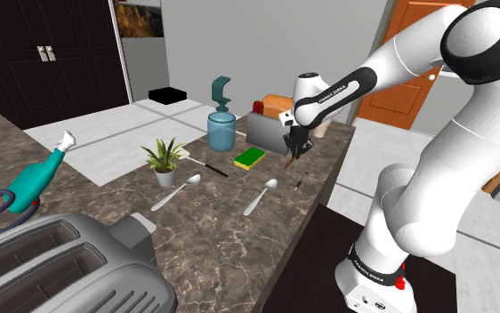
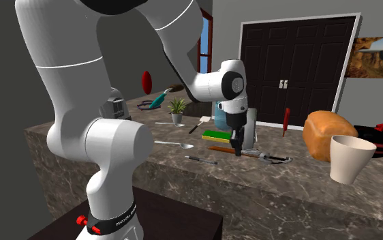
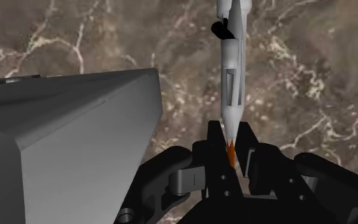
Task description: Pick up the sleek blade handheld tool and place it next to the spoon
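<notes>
Now the tool (image 3: 230, 139) pinches the knife (image 3: 231, 89) by its orange handle end.

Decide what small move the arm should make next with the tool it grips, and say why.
Probably a small lift straight up. The pincer is shut on the orange end of the grey tool, which reaches out low over the counter, close beside a grey box. Clearing both first should make the carry to the nearer spoon safer.
</notes>
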